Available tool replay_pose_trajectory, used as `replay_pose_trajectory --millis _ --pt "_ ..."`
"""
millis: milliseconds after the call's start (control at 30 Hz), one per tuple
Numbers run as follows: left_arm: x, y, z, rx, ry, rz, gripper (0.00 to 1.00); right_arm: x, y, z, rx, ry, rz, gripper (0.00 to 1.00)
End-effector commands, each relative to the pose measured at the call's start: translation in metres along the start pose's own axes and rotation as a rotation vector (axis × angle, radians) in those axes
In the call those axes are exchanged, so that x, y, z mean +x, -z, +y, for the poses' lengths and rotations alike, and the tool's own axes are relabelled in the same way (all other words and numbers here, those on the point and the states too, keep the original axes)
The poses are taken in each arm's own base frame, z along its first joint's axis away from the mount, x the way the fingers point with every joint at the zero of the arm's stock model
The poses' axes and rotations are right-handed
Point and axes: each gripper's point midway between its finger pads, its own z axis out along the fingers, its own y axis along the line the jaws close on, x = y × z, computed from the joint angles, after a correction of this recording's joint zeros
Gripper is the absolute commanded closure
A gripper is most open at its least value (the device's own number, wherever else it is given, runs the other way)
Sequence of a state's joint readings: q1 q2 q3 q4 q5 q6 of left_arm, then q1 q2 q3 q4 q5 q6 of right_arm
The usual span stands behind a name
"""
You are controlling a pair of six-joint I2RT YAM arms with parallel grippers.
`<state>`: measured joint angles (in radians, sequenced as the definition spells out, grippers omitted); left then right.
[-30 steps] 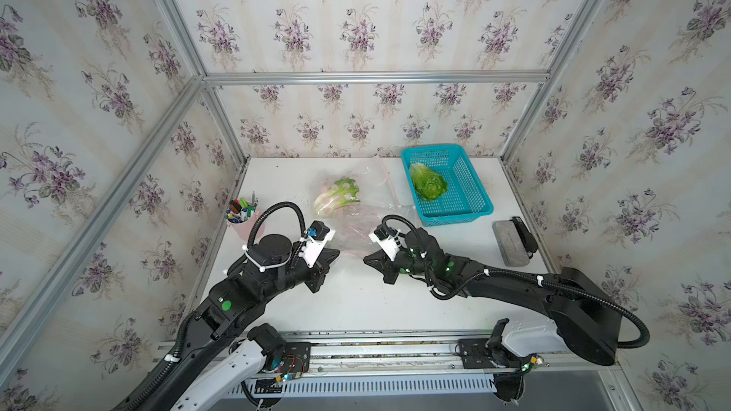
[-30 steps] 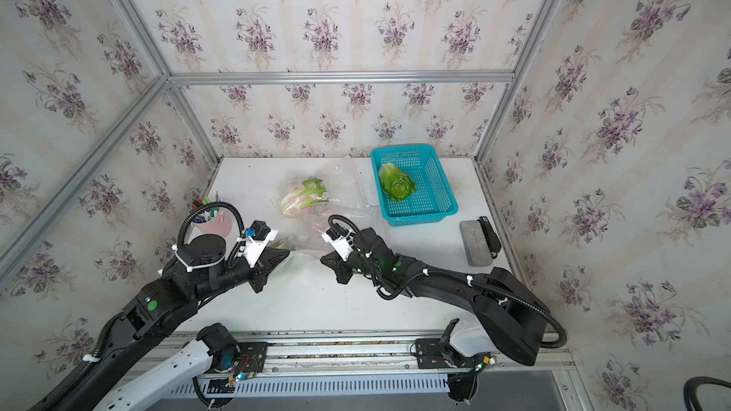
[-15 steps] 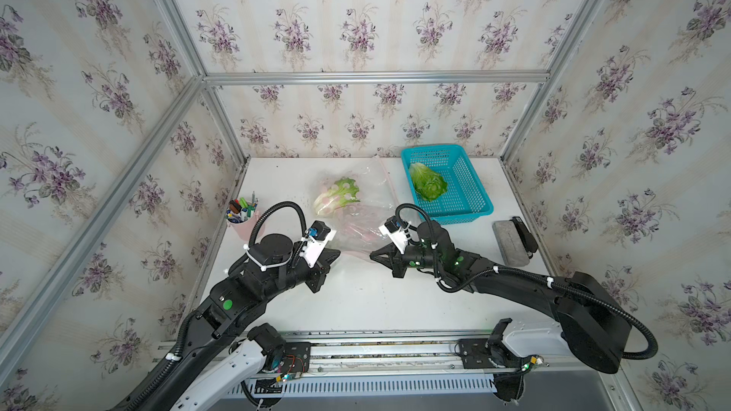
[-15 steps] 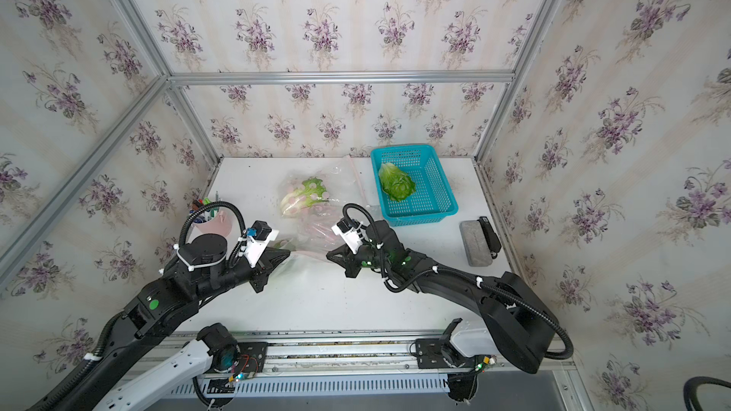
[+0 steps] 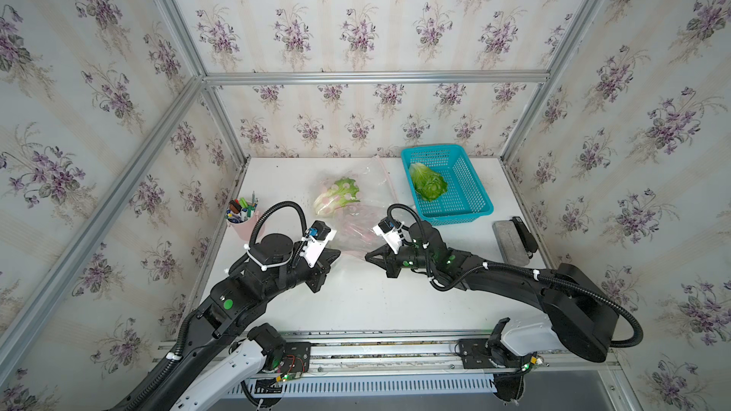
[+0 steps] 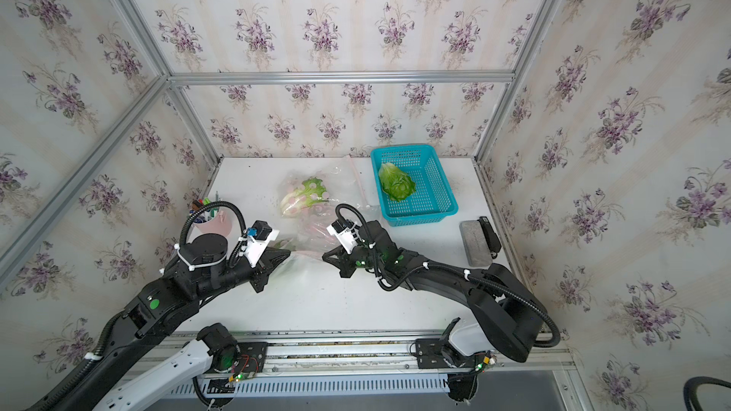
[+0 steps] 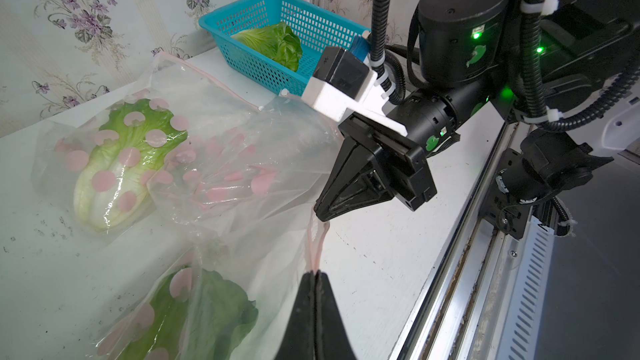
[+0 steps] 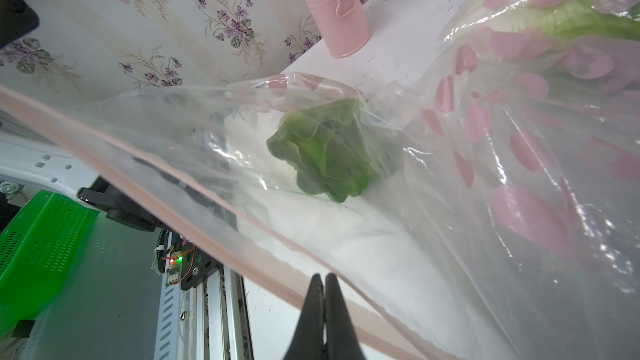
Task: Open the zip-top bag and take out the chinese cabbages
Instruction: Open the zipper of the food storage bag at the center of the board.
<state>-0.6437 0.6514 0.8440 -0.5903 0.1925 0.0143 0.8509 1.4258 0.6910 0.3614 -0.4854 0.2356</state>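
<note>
White table [image 5: 356, 302], zip-top bag [image 5: 358, 227] flat on it, clear w/ pink dots, running away from both sets of fingers. Blue basket [image 5: 485, 209] is well beyond the R fingers, with one head in it = basket cabbage [image 5: 429, 185].

Two heads are bagged. Far cabbage [image 5: 337, 196] sits at the bag's far end, well apart from either tip. Near cabbage [image 7: 197, 309] lies just past the left gripper [image 7: 316, 273], beside its tips, under the film. Its long axis pts roughly at the mouth, leafy end toward the fingers (base end not visible in wrist views).

Left gripper is fully closed, pinching the pink zip strip [image 7: 316, 251]. Right gripper [image 8: 324, 277] is also fully closed, nipping the same strip a little along from L, tips facing each other. Can't tell if the lips are parted yet.

Judgement: opening step in hand. L arm is nearer the near cabbage, but it'd have to let go of the strip to reach in.
</note>
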Motion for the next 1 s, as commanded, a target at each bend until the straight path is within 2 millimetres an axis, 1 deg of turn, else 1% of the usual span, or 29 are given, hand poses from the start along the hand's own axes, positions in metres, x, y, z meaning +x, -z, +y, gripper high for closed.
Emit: replay_pose_trajectory --millis 0,133,267,367,500,600,633,667,733,767,800,867,967 --pt "-0.006 0.000 -0.002 0.011 -0.001 -0.023 1.00 -0.002 -0.004 -0.002 0.015 -0.004 -0.006 1.00" --pt "-0.006 0.000 -0.002 0.014 -0.003 -0.024 1.00 -0.001 -0.010 -0.003 0.021 -0.002 0.002 1.00" --pt "-0.005 -0.001 -0.002 0.015 0.001 -0.022 1.00 0.003 -0.019 0.004 0.008 0.008 0.030 1.00" --pt "-0.005 -0.001 -0.002 0.015 0.003 -0.021 1.00 0.010 -0.024 0.011 -0.012 0.018 0.049 0.97" --pt "-0.004 -0.002 -0.002 0.011 0.009 -0.024 1.00 0.020 -0.027 0.023 -0.060 -0.005 0.053 0.93" --pt "-0.003 -0.003 -0.002 0.017 0.013 -0.025 1.00 0.027 -0.030 0.028 -0.075 -0.021 0.051 0.91" --pt "-0.003 -0.003 -0.003 0.019 0.013 -0.027 1.00 0.029 -0.031 0.028 -0.073 -0.026 0.050 0.88" --pt "-0.002 -0.004 -0.003 0.022 0.016 -0.026 1.00 0.030 -0.034 0.028 -0.063 -0.029 0.043 0.79" --pt "-0.001 -0.004 -0.004 0.028 0.022 -0.028 1.00 0.030 -0.037 0.031 -0.051 -0.007 0.009 0.58" --pt "0.000 -0.005 -0.005 0.032 0.025 -0.027 1.00 0.030 -0.038 0.032 -0.044 0.003 -0.009 0.53" --pt "0.001 -0.005 -0.005 0.033 0.028 -0.029 1.00 0.029 -0.039 0.033 -0.041 0.007 -0.029 0.50" --pt "0.003 -0.005 -0.006 0.038 0.034 -0.030 1.00 0.025 -0.041 0.029 -0.023 -0.019 -0.066 0.45" --pt "0.006 -0.006 -0.006 0.042 0.042 -0.030 1.00 0.024 -0.048 0.028 -0.032 -0.045 -0.064 0.42"
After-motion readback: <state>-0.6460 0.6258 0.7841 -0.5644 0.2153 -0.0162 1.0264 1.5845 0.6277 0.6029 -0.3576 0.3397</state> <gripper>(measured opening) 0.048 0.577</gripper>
